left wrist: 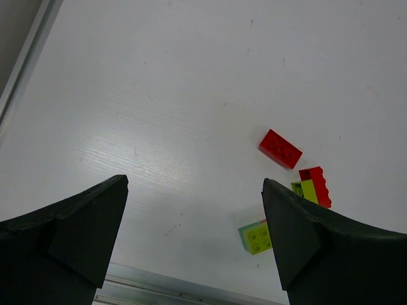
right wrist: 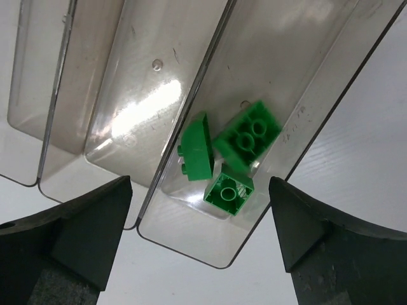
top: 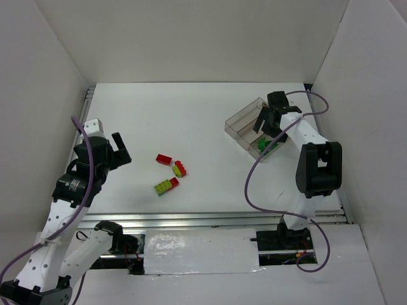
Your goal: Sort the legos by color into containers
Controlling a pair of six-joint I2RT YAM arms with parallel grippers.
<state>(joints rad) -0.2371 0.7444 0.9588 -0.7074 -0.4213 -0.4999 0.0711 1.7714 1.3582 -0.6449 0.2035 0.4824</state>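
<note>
Seen from above, the left gripper (top: pixel 118 152) is spread wide and holds nothing. The loose bricks lie on the table (top: pixel 191 114) a little to its right: a red brick (top: pixel 164 159), a red-and-yellow pair (top: pixel 179 168) and a yellow-green piece (top: pixel 166 185) with red at one end. The right gripper (top: pixel 270 119) hangs over the trays (top: pixel 245 122), well apart from those bricks. The next pick therefore looks like the left arm's job.

In the left wrist view, the red brick (left wrist: pixel 280 148) sits ahead and right of the gap between the fingers (left wrist: pixel 76 235). The pair (left wrist: pixel 313 187) is near the right finger, and the yellow-green piece (left wrist: pixel 256 236) is just beside it. The single red brick is the clean choice. The arm should shift right to centre it, square the fingers across its short width, then come straight down. The mixed pieces seem stuck together, though this is hard to confirm, and probably need splitting first.

In the right wrist view, the right gripper (right wrist: pixel 200 248) is wide open and empty. Three green bricks (right wrist: pixel 248 135) lie in the compartment beneath it. The other two compartments look bare.
</note>
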